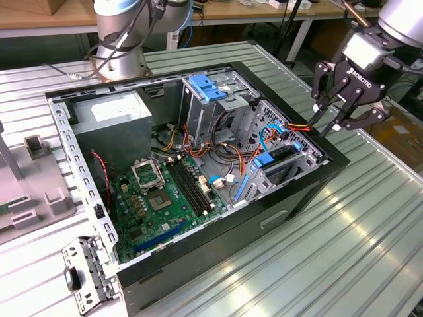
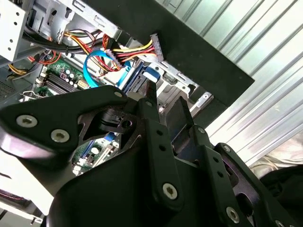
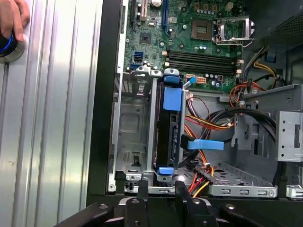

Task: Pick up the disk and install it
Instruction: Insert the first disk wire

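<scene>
- Already the disk [image 3: 170, 127] stands on edge in a slot of the metal drive cage [image 3: 132, 127]. In the first wrist view it lies straight beyond the fingertips, in line with the gap between them, with a blue rail tab at each end.
- The gripper [image 3: 162, 191] has its fingers [image 2: 182, 116] parted with nothing between them. They are near the disk but do not touch it.
- In the exterior view the gripper [image 1: 332, 120] hovers over the black wall of the computer case [image 1: 264, 218]. The disk [image 1: 281, 158] sits below the fingers and toward the exterior view's left.
- Red, yellow and orange power cables [image 3: 208, 125] and a blue flat cable [image 3: 206, 144] run just beside the disk, on the side away from the black wall.
- Past the disk, farther from the fingers, lies the green motherboard [image 3: 199, 52].
- Well apart from the fingers, across the case, is the grey power-supply box [image 1: 112, 112].
- Outside the case, on the ribbed metal table [image 3: 57, 118], a person's hand [image 3: 12, 19] rests on a blue-ringed button [image 3: 7, 45].
</scene>
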You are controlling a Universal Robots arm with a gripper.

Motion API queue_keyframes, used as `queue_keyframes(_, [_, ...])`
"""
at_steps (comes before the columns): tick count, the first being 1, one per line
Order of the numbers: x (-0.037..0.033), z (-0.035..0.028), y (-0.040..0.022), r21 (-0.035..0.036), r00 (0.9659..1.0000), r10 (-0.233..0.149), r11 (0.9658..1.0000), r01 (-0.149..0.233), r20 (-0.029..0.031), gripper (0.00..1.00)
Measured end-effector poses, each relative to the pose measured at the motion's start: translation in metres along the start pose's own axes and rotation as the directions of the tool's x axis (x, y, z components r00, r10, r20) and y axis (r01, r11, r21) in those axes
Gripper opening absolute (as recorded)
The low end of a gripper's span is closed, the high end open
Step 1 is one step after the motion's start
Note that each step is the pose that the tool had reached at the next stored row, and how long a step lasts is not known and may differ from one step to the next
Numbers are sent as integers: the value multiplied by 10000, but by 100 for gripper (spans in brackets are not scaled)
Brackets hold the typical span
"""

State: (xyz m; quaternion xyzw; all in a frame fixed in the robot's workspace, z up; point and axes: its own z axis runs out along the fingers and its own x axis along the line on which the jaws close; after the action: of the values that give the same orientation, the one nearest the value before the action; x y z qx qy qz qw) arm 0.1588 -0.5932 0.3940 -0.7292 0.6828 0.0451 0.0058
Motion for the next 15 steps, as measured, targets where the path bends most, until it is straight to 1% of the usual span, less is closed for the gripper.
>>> queue_keyframes(1, [2,0,-23,-2,10000,-11,10000,11,-2,36])
queue_keyframes(11, [10,13,-156,-13,10000,-71,10000,71,-3,36])
queue_keyframes(14, [7,16,-167,-17,9999,-129,9999,129,-6,36])
queue_keyframes(15, [5,19,-167,-27,9997,-256,9997,256,-12,36])
